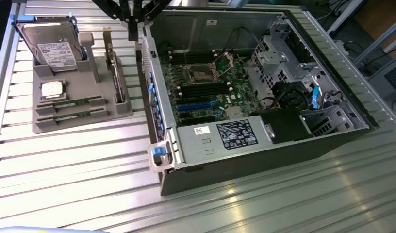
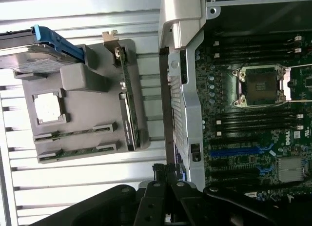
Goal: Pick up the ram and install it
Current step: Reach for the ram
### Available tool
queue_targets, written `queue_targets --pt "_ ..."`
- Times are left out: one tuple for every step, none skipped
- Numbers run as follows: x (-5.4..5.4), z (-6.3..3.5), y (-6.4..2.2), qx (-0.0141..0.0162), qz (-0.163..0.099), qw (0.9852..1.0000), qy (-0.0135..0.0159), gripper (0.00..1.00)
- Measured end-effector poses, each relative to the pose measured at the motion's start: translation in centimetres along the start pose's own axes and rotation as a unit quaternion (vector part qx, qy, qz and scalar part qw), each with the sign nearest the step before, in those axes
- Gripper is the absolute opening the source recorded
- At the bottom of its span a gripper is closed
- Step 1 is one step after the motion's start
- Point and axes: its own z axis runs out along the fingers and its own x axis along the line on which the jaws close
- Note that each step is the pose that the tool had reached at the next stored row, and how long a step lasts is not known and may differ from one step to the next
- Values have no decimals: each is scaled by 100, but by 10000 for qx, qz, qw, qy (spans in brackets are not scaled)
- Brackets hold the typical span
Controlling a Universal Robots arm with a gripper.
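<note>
Toward the upper left of the exterior view, the gripper [image 1: 130, 34] hangs over the gap between the gray tray [image 1: 88, 121] and the open computer case [image 1: 250, 165], its fingers pressed together and holding nothing. The ram [image 1: 69, 103] sits in a slot at the tray's lower end, down and left of the gripper in that frame, with a second stick [image 1: 72, 115] just beside it.

Several things could go wrong. Descending with the fingers unspread would jam them onto the board's thin edge. The bracketed card [image 1: 114, 73] and the case wall [image 2: 183, 89] stand near the path and could be clipped. An off-centre pinch would let the stick tilt and miss its motherboard [image 1: 211, 82] slot.
</note>
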Motion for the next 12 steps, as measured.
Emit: queue_targets --pt "8 0 -1 4 0 10000 0 11" --pt "13 0 -1 7 0 10000 -1 11" --pt "21 -1 -2 11 0 10000 -1 11" --pt "28 -1 -2 15 0 10000 -1 11" --pt "35 -1 -3 18 0 10000 -1 11" --pt "42 -1 -3 21 -1 10000 -1 11" --pt "66 -2 -5 27 -1 10000 -2 11" --pt "80 -2 -6 30 -1 10000 -2 11" --pt "90 -2 -7 34 -1 10000 -3 11" --pt "103 -3 -8 37 -1 10000 -3 11" --pt "113 -3 -9 39 -1 10000 -3 11" --pt "125 -3 -9 41 -1 10000 -3 11"
